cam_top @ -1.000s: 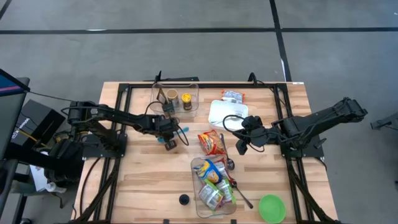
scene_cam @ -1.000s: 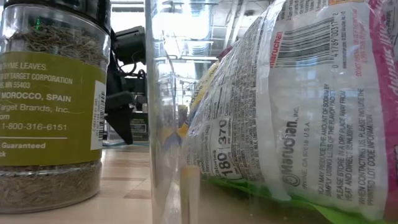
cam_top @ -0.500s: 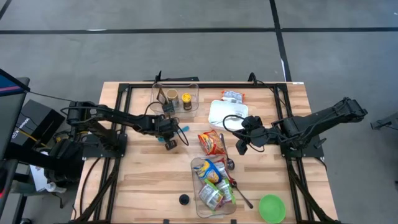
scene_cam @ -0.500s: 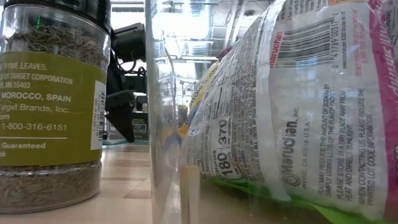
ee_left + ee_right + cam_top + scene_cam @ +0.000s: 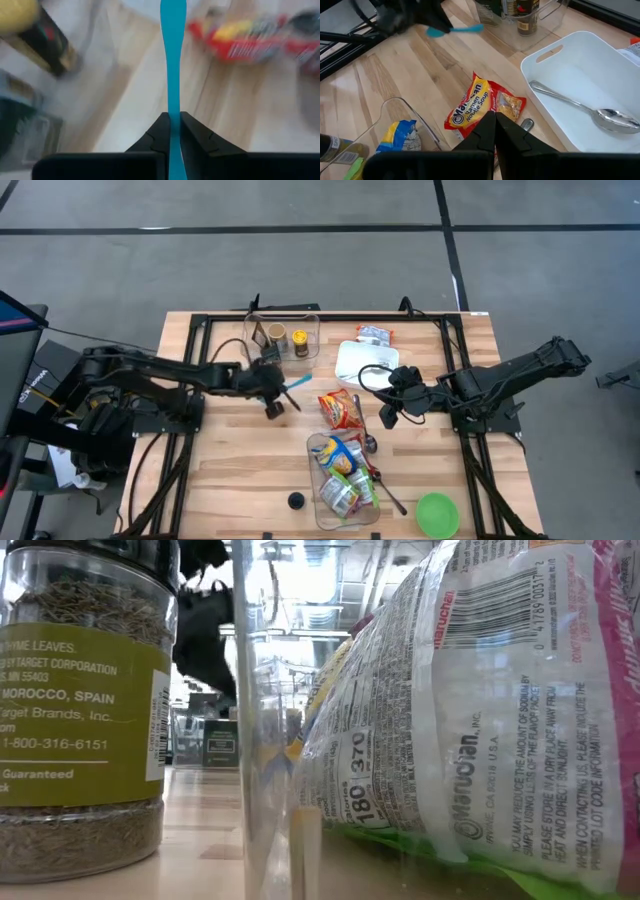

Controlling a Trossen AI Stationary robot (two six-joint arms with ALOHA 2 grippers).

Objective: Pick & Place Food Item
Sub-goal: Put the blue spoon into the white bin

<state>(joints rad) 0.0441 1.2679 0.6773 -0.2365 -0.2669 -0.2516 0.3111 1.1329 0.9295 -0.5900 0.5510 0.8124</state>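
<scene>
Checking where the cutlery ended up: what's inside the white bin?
A metal spoon lies inside the white bin. Nothing else shows there, though its far corner is cut off in the right wrist view.

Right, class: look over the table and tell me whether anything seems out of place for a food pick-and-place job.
Yes. The left end effector is shut on a thin blue utensil, not food, while the ramen packet lies loose on the table, outside the clear bin.
</scene>
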